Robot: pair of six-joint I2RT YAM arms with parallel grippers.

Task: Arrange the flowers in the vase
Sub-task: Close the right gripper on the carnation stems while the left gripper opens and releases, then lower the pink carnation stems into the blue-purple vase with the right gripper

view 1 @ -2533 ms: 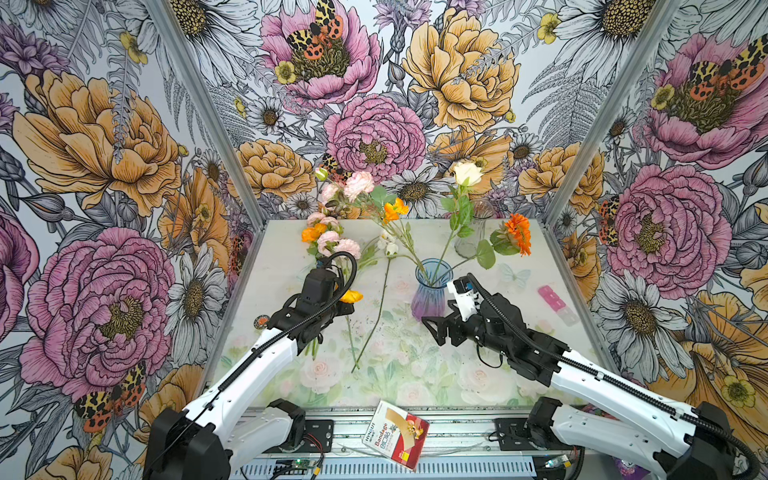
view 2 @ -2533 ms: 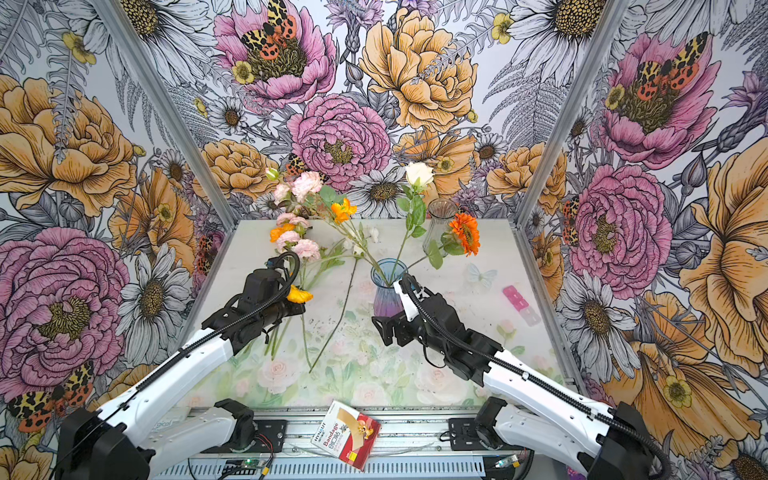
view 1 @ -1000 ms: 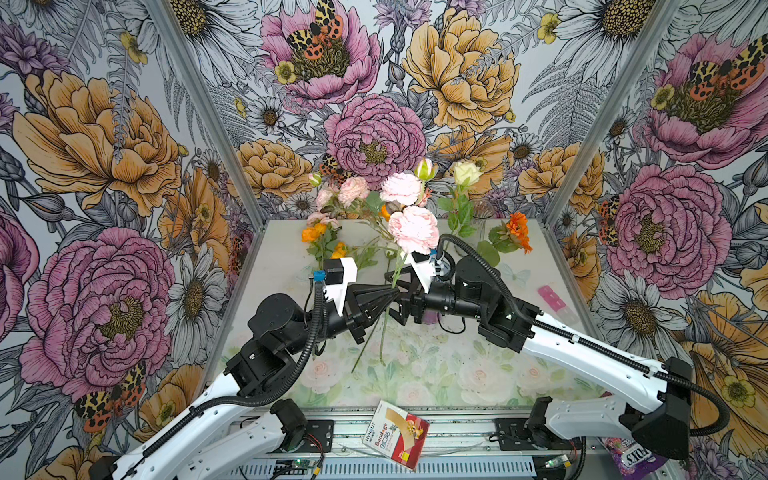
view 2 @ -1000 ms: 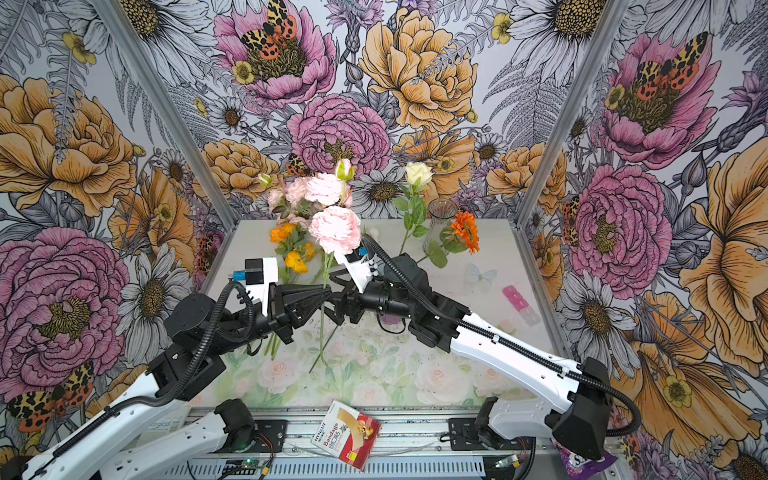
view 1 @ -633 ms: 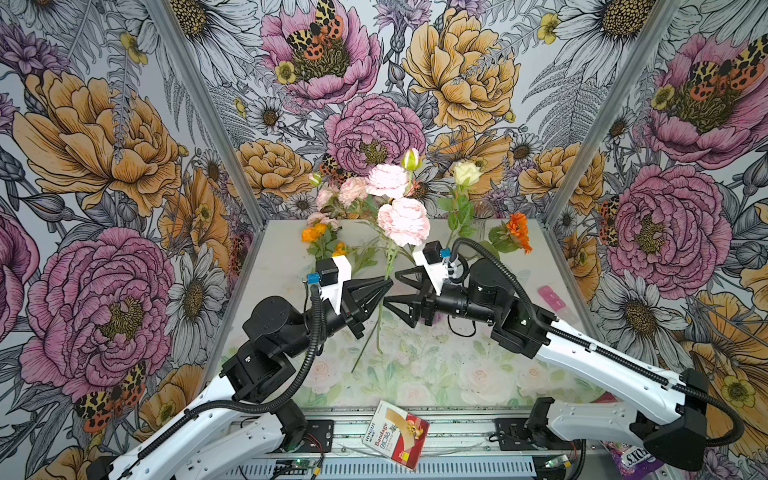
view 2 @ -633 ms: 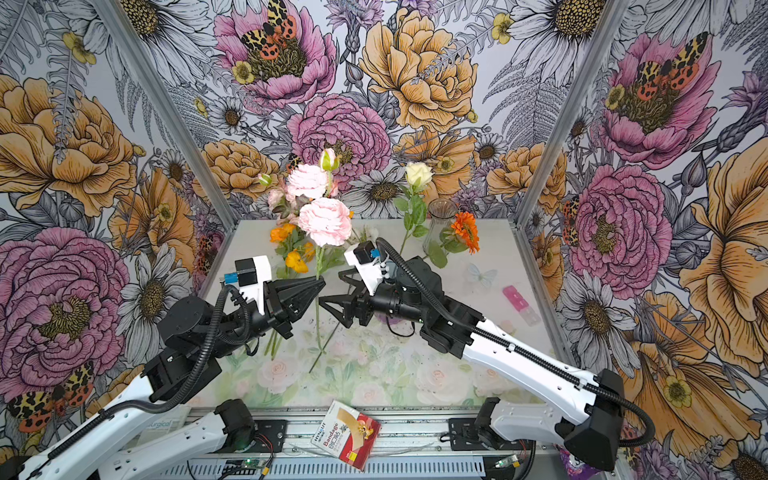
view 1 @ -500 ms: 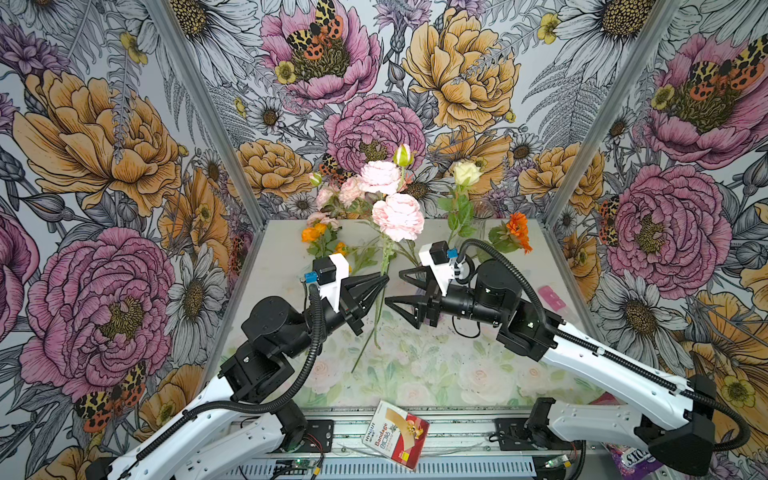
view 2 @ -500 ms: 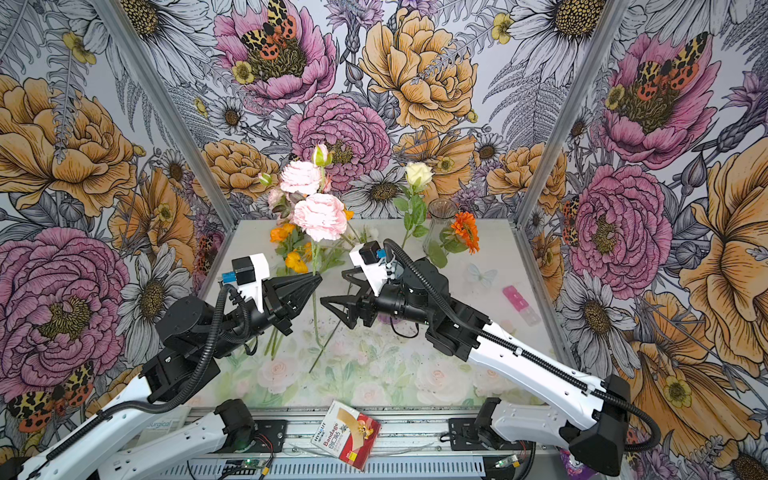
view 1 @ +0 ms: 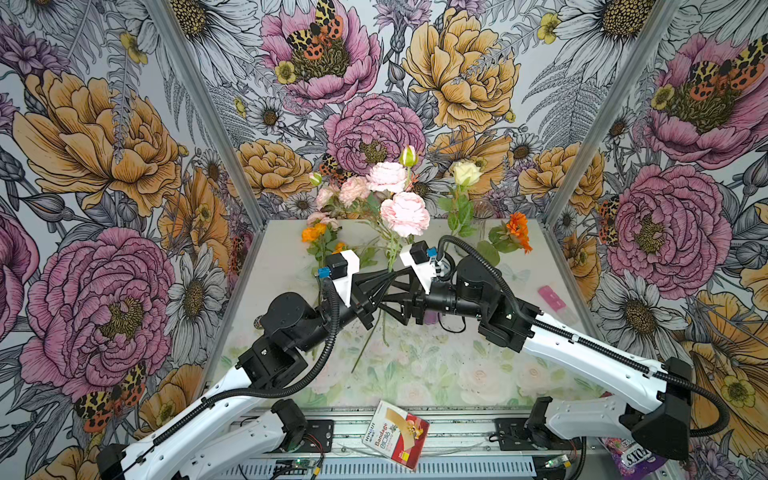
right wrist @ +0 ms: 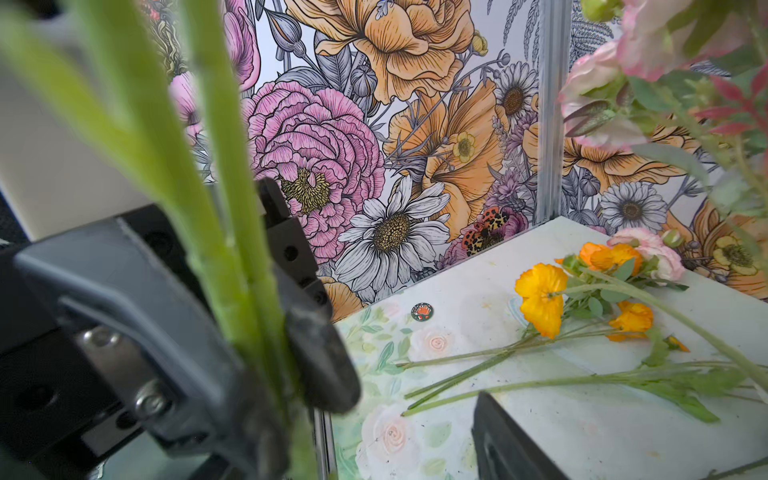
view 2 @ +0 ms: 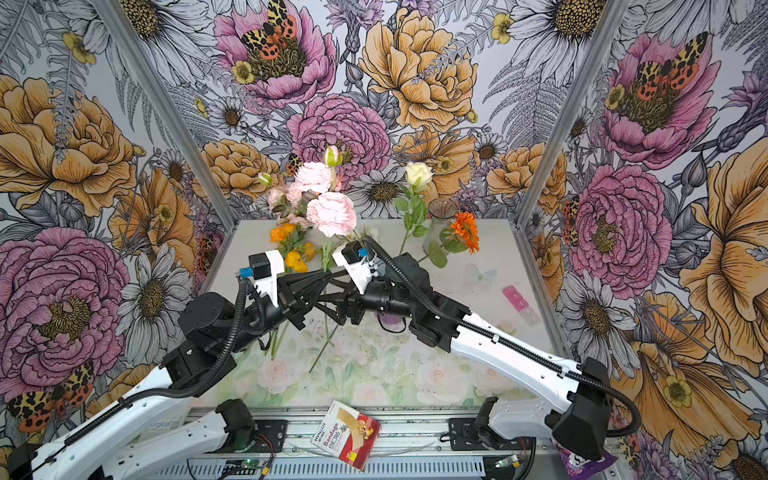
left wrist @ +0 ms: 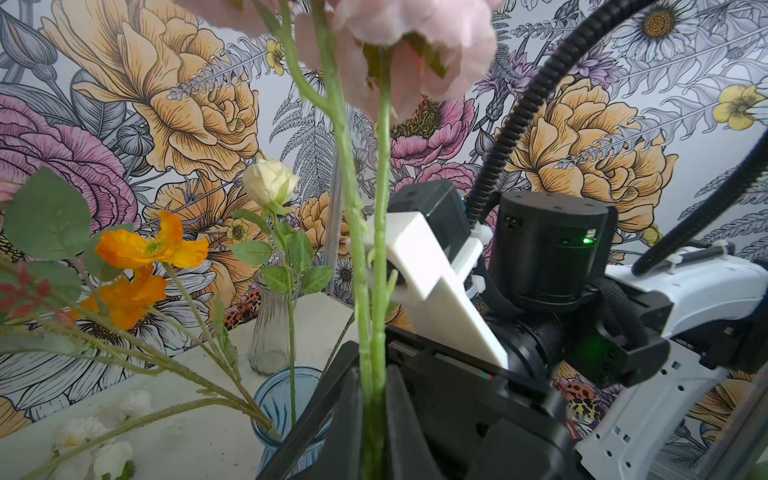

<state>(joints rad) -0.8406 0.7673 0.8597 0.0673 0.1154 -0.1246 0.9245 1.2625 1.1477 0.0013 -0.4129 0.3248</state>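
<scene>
Everywhere floral wallpaper (view 1: 104, 145), around flowers (view 1: 314, 234) on a printed tabletop (view 1: 436, 374).

Lighting: bright, even and diffuse in both top views, apparently from overhead; I see only faint shadows on the tabletop (view 1: 457, 374).
Distortion: wall posts bow toward the frame edges.
Focus: right wrist, near flower stems (right wrist: 224, 208) heavily blurred; left wrist, pink bloom (left wrist: 415, 50) soft.

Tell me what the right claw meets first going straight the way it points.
Most likely the green stems of the pink flowers, right ahead of the right claw and pinched in the left claw; depth is unclear.
</scene>
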